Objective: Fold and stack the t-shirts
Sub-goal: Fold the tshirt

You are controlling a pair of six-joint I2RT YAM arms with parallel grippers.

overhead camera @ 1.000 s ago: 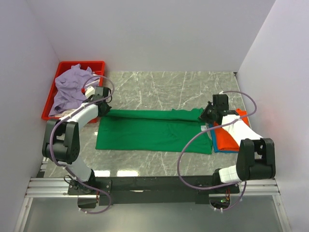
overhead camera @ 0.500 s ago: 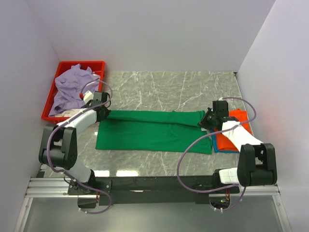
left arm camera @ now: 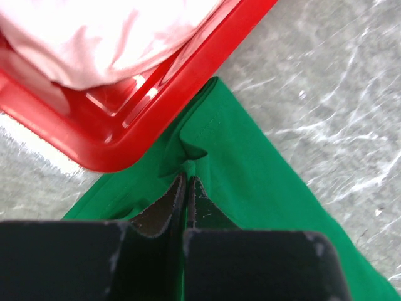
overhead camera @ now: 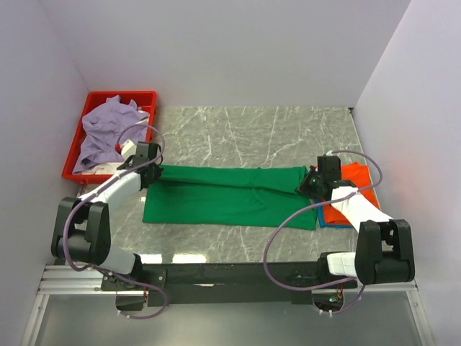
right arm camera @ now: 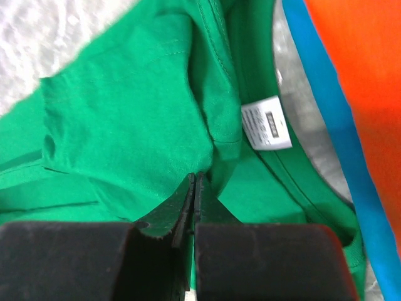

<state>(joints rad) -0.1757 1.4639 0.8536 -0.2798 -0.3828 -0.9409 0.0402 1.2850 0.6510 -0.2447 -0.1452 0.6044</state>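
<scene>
At the left edge of the tabletop (overhead camera: 252, 130), the red tray (overhead camera: 148, 97) holds the lavender t-shirt (overhead camera: 104, 130) in a heap (the left wrist view shows a white t-shirt (left arm camera: 113, 31) in there too). Just beside the tray's near corner, the left claw (overhead camera: 153, 175) is squeezed tight on the far-left edge of the green t-shirt (overhead camera: 230, 198), a nub of cloth pinched between its fingers. Over the last second it has drawn that edge toward the arm bases, and the doubled-over band of green has grown. The rest of the shirt lies flat across the middle. The right claw (overhead camera: 308, 184) is likewise clamped on the collar end, close to the white label (right arm camera: 266, 122), and has come nearer in step. Just right of it sits the folded orange t-shirt (right arm camera: 369, 63) on a blue t-shirt (right arm camera: 327, 94). By my reading the lengthwise fold is about midway, with the held edge not yet at the near hem.
</scene>
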